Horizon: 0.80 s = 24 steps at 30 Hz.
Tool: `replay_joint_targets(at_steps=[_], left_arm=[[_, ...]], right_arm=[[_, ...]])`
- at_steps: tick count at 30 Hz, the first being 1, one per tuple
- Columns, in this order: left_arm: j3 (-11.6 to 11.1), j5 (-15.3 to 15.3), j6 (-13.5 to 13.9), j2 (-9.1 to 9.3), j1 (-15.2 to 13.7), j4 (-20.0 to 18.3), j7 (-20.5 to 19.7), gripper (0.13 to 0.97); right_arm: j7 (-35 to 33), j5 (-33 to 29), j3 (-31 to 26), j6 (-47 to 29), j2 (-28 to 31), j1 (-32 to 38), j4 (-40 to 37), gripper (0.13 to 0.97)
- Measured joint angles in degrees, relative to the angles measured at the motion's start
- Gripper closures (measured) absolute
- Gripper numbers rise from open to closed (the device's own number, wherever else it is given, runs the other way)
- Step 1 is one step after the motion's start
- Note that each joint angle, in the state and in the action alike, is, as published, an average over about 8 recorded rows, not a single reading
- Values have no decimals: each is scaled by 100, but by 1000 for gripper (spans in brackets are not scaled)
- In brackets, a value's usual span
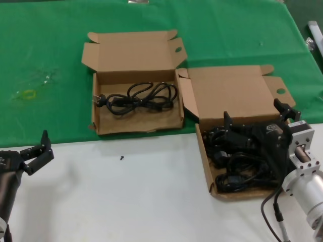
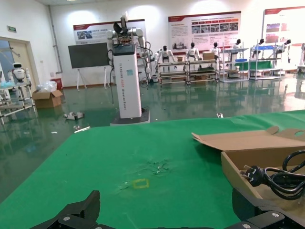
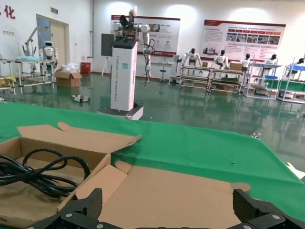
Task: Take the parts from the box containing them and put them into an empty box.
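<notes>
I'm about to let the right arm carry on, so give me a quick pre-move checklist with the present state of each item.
1. Right gripper over the right box, above its cords: ok.
2. Right jaws spread, as the right wrist view shows: ok.
3. A cord between the jaws: no; the right wrist view shows the gap empty.
4. Left box open, lid back: ok; one cord already lies inside.
5. Flap between the boxes stands up in the transfer path: not ok; lift over it.
6. Left gripper parked, open, over the white table, off the path: ok.
</notes>
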Motion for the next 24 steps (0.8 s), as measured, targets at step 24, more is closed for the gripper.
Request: replay_joint_targets(at_steps=[24], left_arm=[[0, 0, 0, 0, 0, 0, 0, 132]], right_arm=[[0, 0, 0, 0, 0, 0, 0, 129]])
